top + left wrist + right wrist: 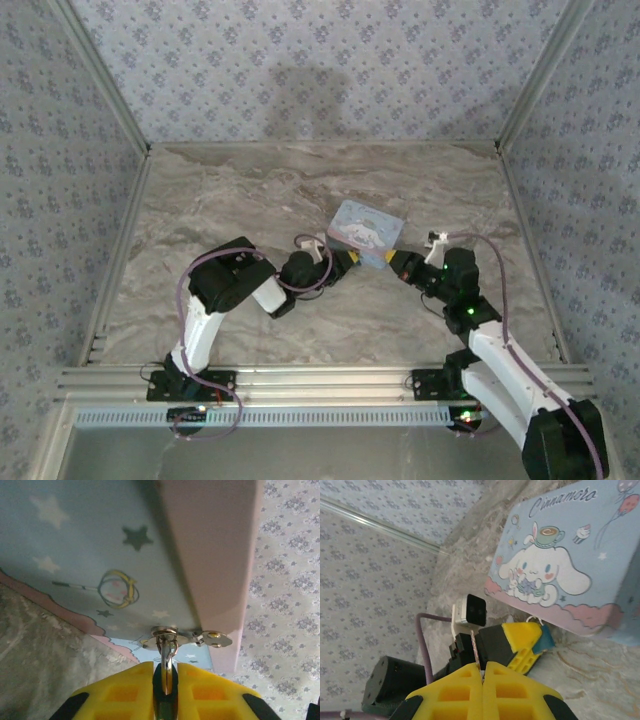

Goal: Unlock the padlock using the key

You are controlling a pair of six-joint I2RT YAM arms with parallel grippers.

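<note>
Both arms reach in over the marble-patterned bench (250, 190) and meet at the near edge of the pale blue cartoon tin (367, 230), which lies flat right of centre, turned at an angle, print facing up. Left gripper (165, 674): yellow fingers around the padlock (165, 682), a small dark body with a shiny shackle. The shackle runs up through the metal hasp (165, 641) on the tin's front, so the lock hangs off the tin right at the left gripper's tips. Most of the lock body is buried between the pads, but the gripper is opening, so it isn't a firm pinch. Right gripper (482, 672): fingers pressed tight together with the key (475, 650) pinched in the seam, its thin silvery blade sticking out past the tips, slightly tilted. From the right wrist view the blade points toward the left gripper's dark body, just below its white-and-black camera (470, 611). A purple cable (421, 640) runs along the left arm. From the top, the two grippers come in from opposite sides, tips near each other but apart, with the tin's near corner between them.
</note>
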